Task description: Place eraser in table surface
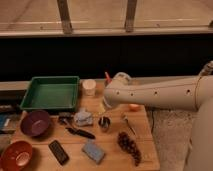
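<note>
The eraser [59, 151] is a small flat black block lying on the wooden table surface [112, 160] near its front left, between the red bowl and the blue-grey sponge. My gripper [103, 108] hangs from the white arm [160, 93], which reaches in from the right. It is over the middle of the table, just above a small dark cup [104, 123]. It is well behind and to the right of the eraser and apart from it.
A green tray [50, 93] stands at the back left, with a white cup [89, 86] beside it. A purple bowl [34, 122] and a red bowl [16, 156] are at the left. Also there: a crumpled wrapper [82, 118], a black-handled tool [80, 132], a blue-grey sponge [94, 151], grapes [129, 146] and an orange [134, 107].
</note>
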Tool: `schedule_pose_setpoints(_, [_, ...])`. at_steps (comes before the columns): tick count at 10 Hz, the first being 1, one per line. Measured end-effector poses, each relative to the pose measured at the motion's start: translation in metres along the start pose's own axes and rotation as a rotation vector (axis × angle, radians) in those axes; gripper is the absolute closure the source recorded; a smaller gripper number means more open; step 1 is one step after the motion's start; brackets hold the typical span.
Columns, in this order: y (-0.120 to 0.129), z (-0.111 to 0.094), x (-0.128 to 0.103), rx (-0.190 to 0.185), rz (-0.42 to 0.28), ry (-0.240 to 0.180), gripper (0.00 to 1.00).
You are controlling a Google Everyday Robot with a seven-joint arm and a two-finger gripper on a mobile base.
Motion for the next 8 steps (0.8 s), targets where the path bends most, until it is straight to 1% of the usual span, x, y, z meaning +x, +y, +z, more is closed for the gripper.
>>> schedule_pose_setpoints(1, [-0.004,-0.001,-0.004,-0.021,-0.003,0.026,0.3])
schedule_pose_setpoints(2, [-0.007,0.002,-0.015,-0.041,-0.023,0.051,0.3])
schedule_pose_setpoints(3, [-0.005,0.003,-0.023,-0.05,-0.045,0.061,0.3])
schedule_pose_setpoints(4, [0.002,0.004,-0.034,-0.058,-0.078,0.07,0.3])
schedule_pose_setpoints(5, [0.016,0.006,-0.046,-0.067,-0.117,0.077,0.3])
schedule_pose_setpoints(6, [0.037,0.007,-0.057,-0.077,-0.164,0.082,0.3])
schedule_pose_setpoints(7, [0.059,0.006,-0.059,-0.082,-0.214,0.089,0.3])
schedule_pose_setpoints(8, [0.08,0.005,-0.056,-0.082,-0.251,0.094,0.3])
